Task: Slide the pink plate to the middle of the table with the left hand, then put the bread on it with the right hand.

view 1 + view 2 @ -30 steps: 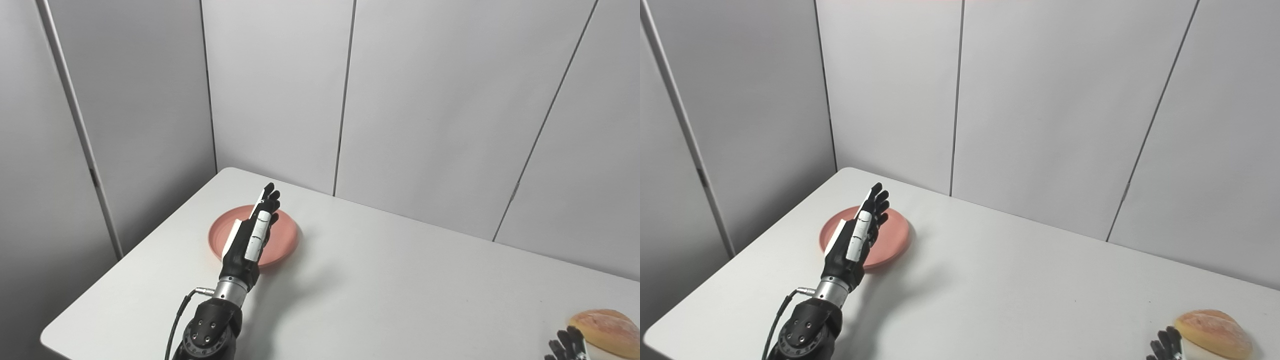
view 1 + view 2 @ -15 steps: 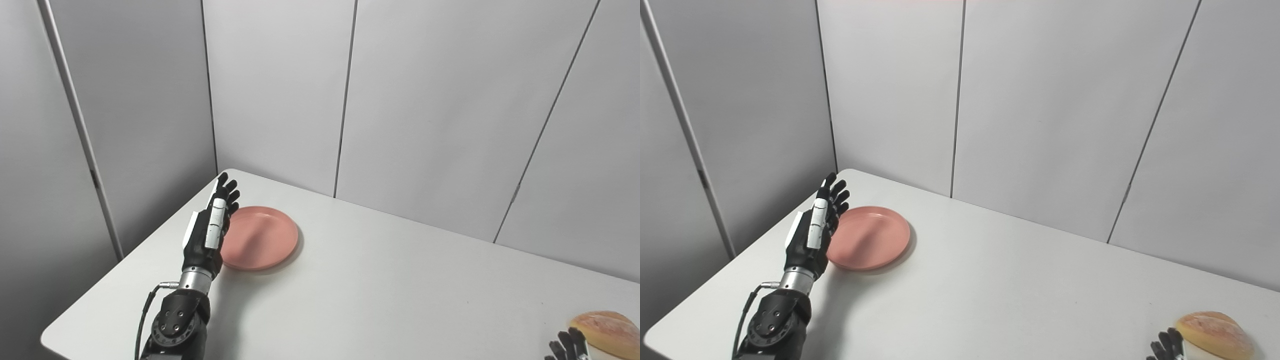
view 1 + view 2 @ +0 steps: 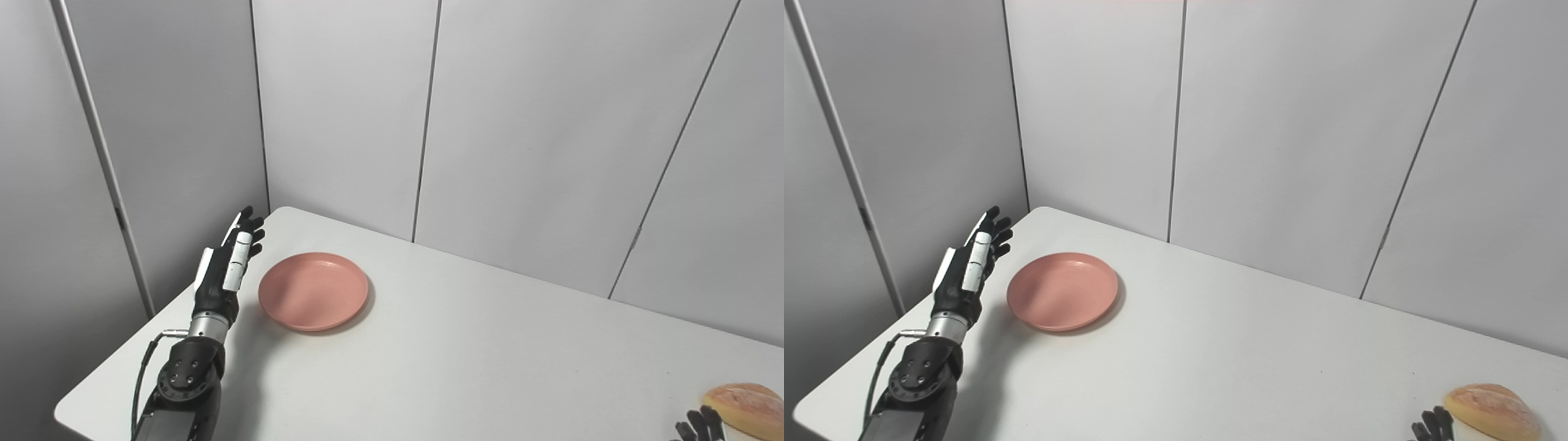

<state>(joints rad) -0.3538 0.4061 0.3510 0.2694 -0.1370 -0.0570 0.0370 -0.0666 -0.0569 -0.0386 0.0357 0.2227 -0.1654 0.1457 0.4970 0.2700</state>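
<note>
One left hand (image 3: pixel 225 269), fingers spread and empty, beside pink plate (image 3: pixel 313 291).

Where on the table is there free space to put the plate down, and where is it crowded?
The widest bare patch of the table lies in the middle, between the pink plate and the bread. The strip along the back wall is also bare. It is tight at the left edge, where the left hand stands beside the plate, and at the near right corner, with the right hand beside the bread.
</note>
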